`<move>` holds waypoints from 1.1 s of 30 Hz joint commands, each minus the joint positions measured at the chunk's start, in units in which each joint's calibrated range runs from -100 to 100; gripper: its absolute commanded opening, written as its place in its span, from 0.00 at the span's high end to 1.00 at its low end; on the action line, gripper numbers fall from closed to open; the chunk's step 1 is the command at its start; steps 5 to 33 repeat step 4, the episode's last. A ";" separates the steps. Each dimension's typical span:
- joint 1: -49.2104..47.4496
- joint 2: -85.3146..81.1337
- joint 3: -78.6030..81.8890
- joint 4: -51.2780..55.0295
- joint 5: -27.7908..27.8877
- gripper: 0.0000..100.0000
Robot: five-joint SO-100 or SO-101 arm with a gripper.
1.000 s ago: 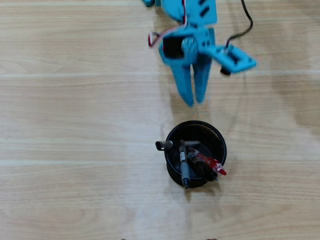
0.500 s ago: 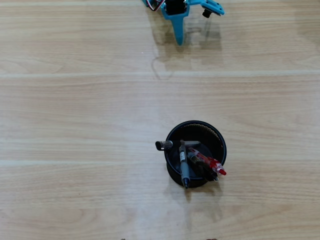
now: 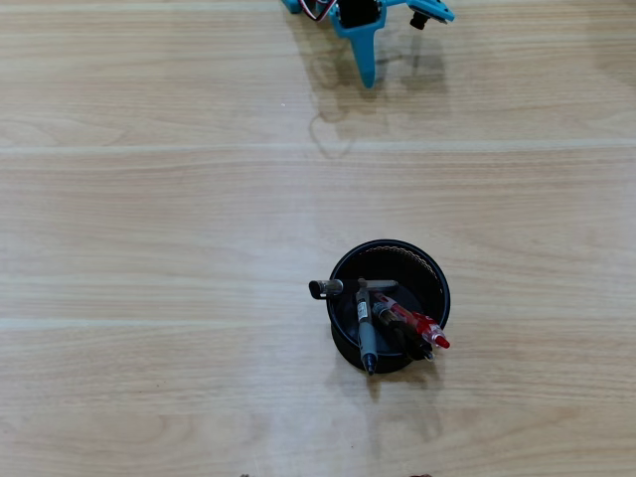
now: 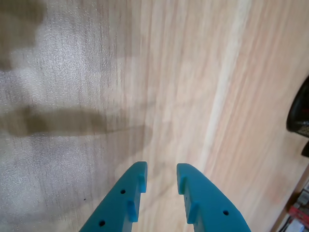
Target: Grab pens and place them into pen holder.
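We saw the gripper [image 4: 161, 176], jaws slightly spread and empty, well apart from the pen holder [image 3: 390, 260] holding pens [image 3: 366, 323].

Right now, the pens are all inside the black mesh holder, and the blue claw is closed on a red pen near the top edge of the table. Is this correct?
Not quite. The claw holds nothing: the wrist view shows only bare table between its parted fingers. The overhead view shows the red pen in the black mesh holder with the other pens. The rest is right.

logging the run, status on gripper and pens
Blue two-finger gripper nearly shut, empty, above bare wood table. Pens in round black mesh pen holder. Nothing in the way.
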 commanded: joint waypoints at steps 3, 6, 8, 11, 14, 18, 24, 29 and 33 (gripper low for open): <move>-0.20 -0.34 0.02 2.04 0.25 0.92; -0.20 -0.34 0.02 2.04 0.25 0.92; -0.20 -0.34 0.02 2.04 0.25 0.92; -0.20 -0.34 0.02 2.04 0.25 0.92; -0.20 -0.34 0.02 2.04 0.25 0.92; -0.20 -0.34 0.02 2.04 0.25 0.92; -0.20 -0.34 0.02 2.04 0.25 0.92; -0.20 -0.34 0.02 2.04 0.25 0.92; -0.20 -0.34 0.02 2.04 0.25 0.92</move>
